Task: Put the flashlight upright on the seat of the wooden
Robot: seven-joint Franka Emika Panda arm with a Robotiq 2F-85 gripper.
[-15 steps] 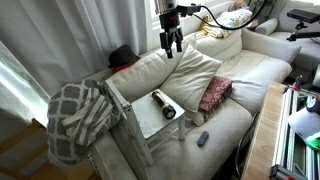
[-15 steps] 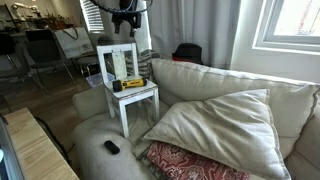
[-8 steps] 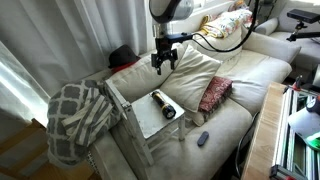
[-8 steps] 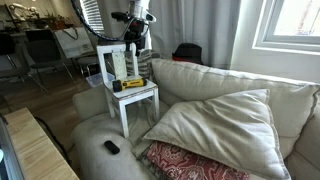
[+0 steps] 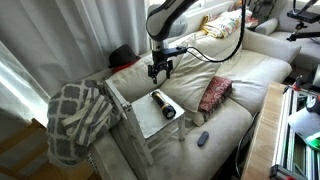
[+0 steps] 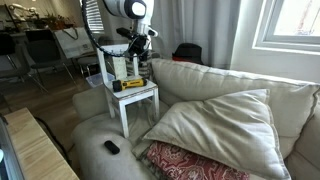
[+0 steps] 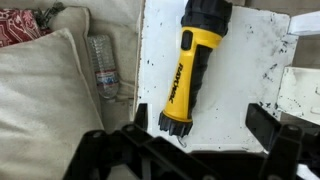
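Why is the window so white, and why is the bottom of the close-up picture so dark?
In an exterior view, daylight washes out the window; in the wrist view, the gripper is a dark silhouette up close, while the flashlight on the seat looks sharp.

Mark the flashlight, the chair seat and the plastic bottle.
flashlight [image 7: 193, 70]: wrist view, yellow barrel.
chair seat [image 7: 256, 72]: wrist view, bare white panel beside the flashlight.
plastic bottle [image 7: 103, 66]: wrist view, middle of its clear body.

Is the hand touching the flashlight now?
Apart. In an exterior view the hand hangs above the flashlight, with a clear gap between them.
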